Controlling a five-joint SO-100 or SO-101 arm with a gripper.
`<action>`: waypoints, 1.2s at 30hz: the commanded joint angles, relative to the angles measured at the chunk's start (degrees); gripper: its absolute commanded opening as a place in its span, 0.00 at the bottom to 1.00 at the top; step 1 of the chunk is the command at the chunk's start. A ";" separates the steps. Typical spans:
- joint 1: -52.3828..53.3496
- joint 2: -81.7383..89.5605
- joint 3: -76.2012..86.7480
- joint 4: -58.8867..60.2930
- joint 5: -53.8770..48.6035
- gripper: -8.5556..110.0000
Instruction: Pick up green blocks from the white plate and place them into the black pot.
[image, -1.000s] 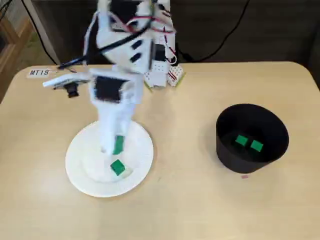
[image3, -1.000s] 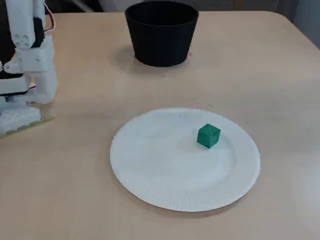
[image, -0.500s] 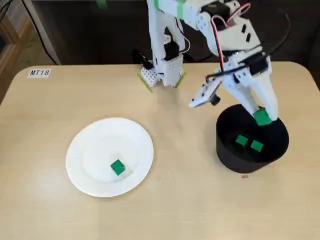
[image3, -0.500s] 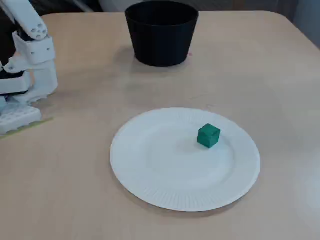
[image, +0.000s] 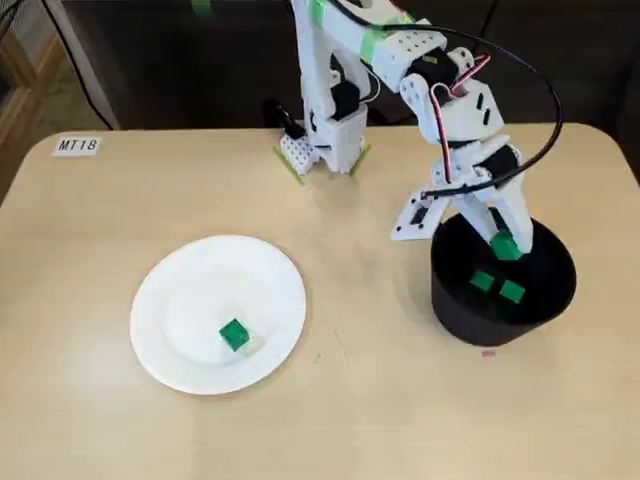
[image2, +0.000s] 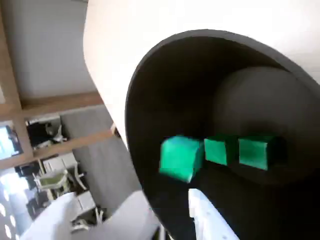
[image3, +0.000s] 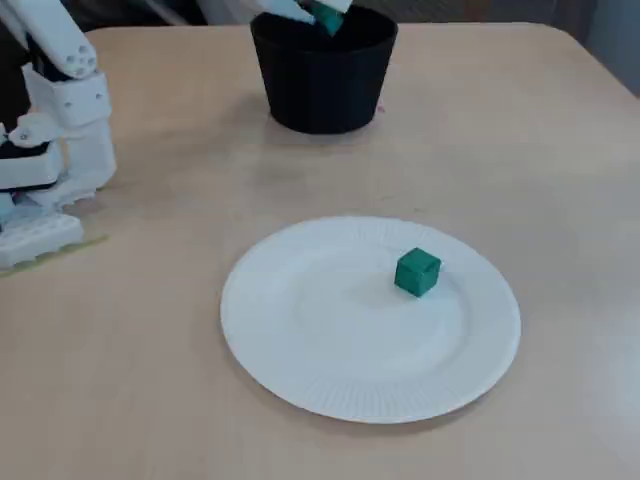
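Fingers (image: 493, 228) hang over the black pot (image: 455, 305), green block (image: 503, 247) at their tips, grip unclear.

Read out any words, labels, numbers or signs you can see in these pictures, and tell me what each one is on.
"MT18": on a small white label stuck to the table near its far left corner, in a fixed view.
Nothing else can be read: no writing shows on the white plate or the black pot.
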 joint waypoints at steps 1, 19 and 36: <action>2.37 3.16 -0.97 0.88 -0.18 0.37; 39.81 14.50 -1.05 20.30 22.76 0.05; 52.91 -25.66 -38.94 42.01 31.99 0.05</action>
